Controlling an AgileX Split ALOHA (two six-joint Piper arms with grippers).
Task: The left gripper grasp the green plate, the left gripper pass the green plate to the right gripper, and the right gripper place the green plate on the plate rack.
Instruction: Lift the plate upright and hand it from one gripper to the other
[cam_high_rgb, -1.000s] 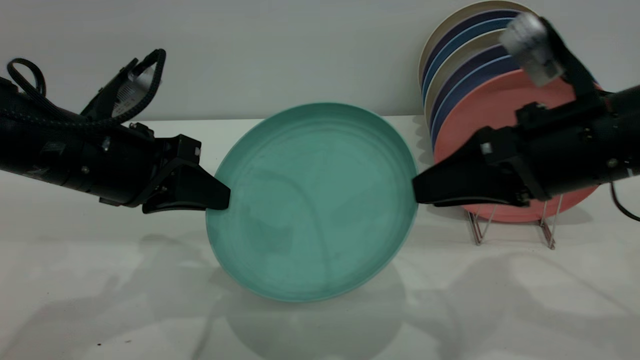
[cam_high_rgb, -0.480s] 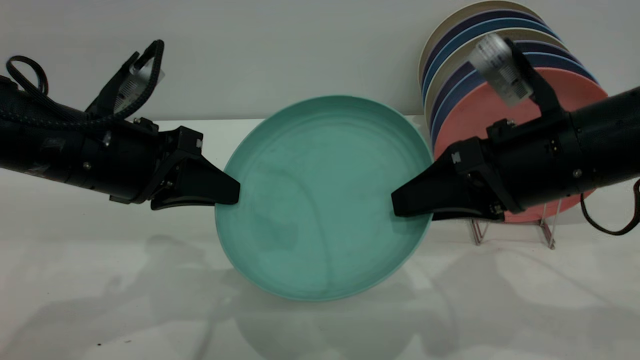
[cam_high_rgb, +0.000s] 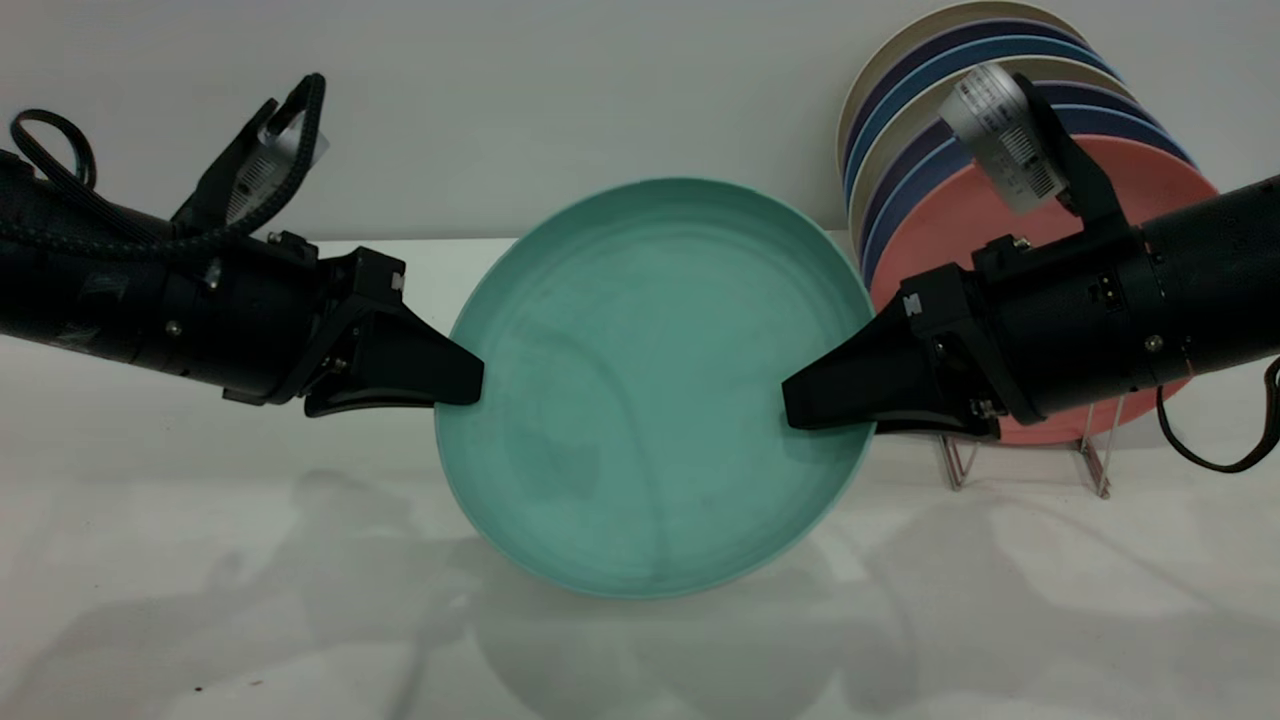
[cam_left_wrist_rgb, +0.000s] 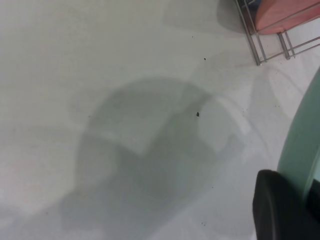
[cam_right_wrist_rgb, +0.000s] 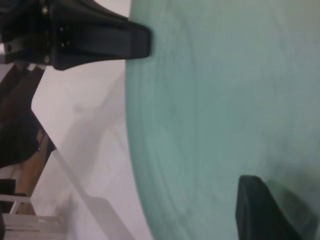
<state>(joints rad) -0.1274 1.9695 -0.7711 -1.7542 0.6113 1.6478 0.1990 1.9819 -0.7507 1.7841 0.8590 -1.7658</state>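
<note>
The green plate (cam_high_rgb: 650, 400) hangs upright above the table, its face toward the exterior camera. My left gripper (cam_high_rgb: 470, 385) is shut on its left rim. My right gripper (cam_high_rgb: 800, 410) is closing over the right rim, with one jaw flat on the plate's face. The left wrist view shows the plate edge (cam_left_wrist_rgb: 300, 145) beside a black finger (cam_left_wrist_rgb: 275, 210). The right wrist view shows the plate face (cam_right_wrist_rgb: 225, 100), one of my right fingers (cam_right_wrist_rgb: 260, 210) on it, and the left gripper (cam_right_wrist_rgb: 140, 42) at the far rim. The plate rack (cam_high_rgb: 1095, 470) stands at the right behind my right arm.
The rack holds a salmon-pink plate (cam_high_rgb: 960, 220) in front and several blue and beige plates (cam_high_rgb: 900, 120) behind it. The rack wires (cam_left_wrist_rgb: 260, 45) and the pink plate (cam_left_wrist_rgb: 285, 15) also show in the left wrist view. A white wall stands close behind the table.
My right gripper moved left onto the plate's right rim and then held still. The plate rose a little and turned more face-on. My left gripper shifted slightly right.
</note>
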